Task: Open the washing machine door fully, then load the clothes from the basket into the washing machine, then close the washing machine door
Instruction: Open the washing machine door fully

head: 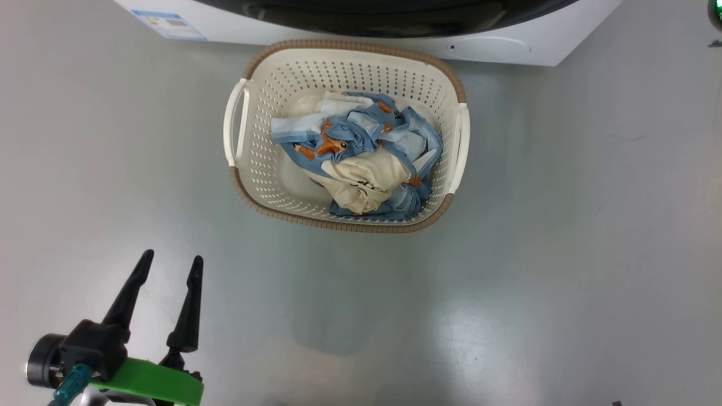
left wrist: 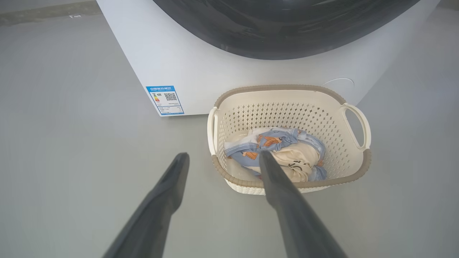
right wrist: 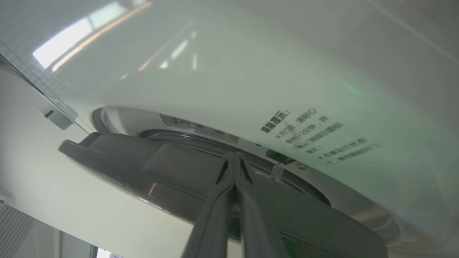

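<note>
Basket (head: pixel 242 186), holding the clothes (head: pixel 361 152), stands on the floor (head: pixel 564 225) just before the washing machine (head: pixel 237 28). Left gripper (head: pixel 172 258): jaws open, empty, near the basket. Right gripper (right wrist: pixel 233 157): jaws pressed together, tips at the washing machine door (right wrist: pixel 143 168).

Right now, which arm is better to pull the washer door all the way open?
Right. The right fingers, pressed together, sit at the rim of the ajar washing machine door. The left fingers hang open, short of the basket.
</note>
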Tool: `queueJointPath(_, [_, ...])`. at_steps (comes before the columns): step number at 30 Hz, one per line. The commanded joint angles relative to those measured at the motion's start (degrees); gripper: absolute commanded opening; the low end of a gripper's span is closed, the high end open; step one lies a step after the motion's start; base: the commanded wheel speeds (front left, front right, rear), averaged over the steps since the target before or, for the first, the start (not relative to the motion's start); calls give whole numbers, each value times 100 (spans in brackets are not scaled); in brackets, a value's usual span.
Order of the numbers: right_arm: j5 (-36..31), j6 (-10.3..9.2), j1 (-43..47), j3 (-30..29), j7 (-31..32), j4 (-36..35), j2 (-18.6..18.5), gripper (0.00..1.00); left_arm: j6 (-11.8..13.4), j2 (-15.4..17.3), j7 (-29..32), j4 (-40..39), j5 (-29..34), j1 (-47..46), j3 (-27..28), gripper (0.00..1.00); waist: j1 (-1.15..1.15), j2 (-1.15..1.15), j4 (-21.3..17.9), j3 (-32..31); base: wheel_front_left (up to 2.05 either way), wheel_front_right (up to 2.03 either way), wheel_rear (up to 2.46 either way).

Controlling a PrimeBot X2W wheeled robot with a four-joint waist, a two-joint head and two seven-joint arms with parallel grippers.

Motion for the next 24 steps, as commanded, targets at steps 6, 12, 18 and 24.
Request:
queueJointPath(6, [-53,10,-227,102,123,-111,-107,0,-9,121,-37,-110,-38,-15,161,100,0,0,113,196,0,0,0])
queueJointPath(12, [-39,10,-449,199,182,-86,-77,0,-9,119,-37,-101,-17,-44,171,100,0,0,135,282,0,0,0])
queueJointPath(18, [-36,10,-495,326,354,-2,-129,0,-9,85,-37,-93,5,-67,241,100,0,0,142,222,0,0,0])
queueJointPath(24, [28,10,-572,430,582,88,-180,0,-9,110,-37,-89,-4,-29,269,100,0,0,100,182,0,0,0])
